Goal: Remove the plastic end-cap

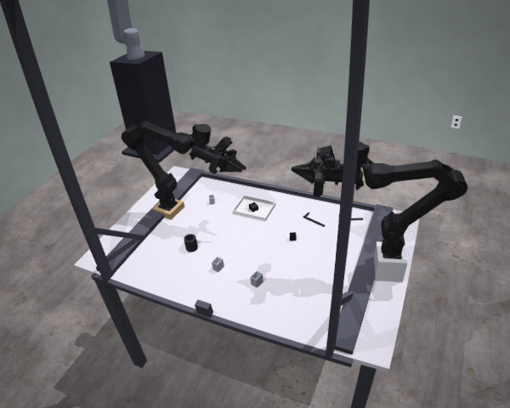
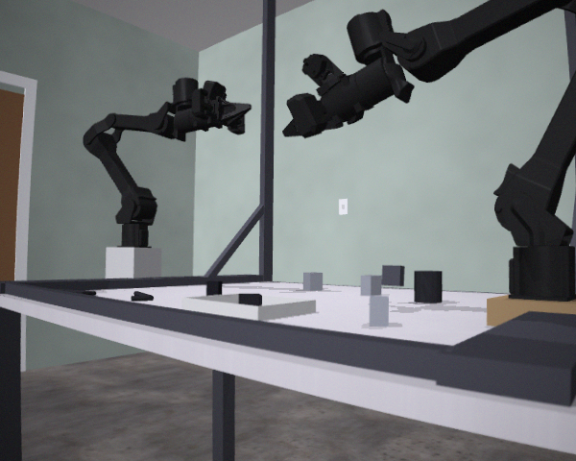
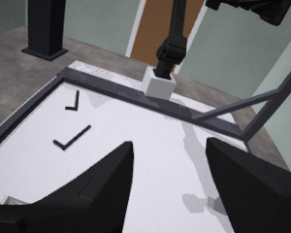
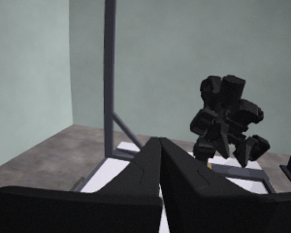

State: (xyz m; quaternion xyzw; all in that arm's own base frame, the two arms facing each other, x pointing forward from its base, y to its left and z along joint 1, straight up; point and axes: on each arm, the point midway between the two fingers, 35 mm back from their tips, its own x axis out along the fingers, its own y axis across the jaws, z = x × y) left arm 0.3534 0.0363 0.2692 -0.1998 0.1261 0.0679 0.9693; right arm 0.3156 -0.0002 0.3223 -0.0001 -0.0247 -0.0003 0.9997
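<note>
The black plastic end-cap [image 1: 253,206] lies inside the shallow metal parts tray [image 1: 254,212] at the back middle of the table; it also shows in the exterior view [image 2: 250,299]. My left gripper [image 1: 240,167] [image 3: 169,147] hangs high above the table's back edge, left of the tray, with its fingers apart and nothing between them. My right gripper [image 1: 296,167] is shut and empty, raised in the air to the right of the tray, its fingertips pressed together [image 4: 160,139]. Both grippers are well clear of the table.
A black cylinder [image 1: 190,242], three small grey blocks [image 1: 218,263], a small black cube [image 1: 292,235] and a black hex key [image 1: 313,219] lie on the table. A dark frame post [image 1: 354,132] stands in front of the right arm.
</note>
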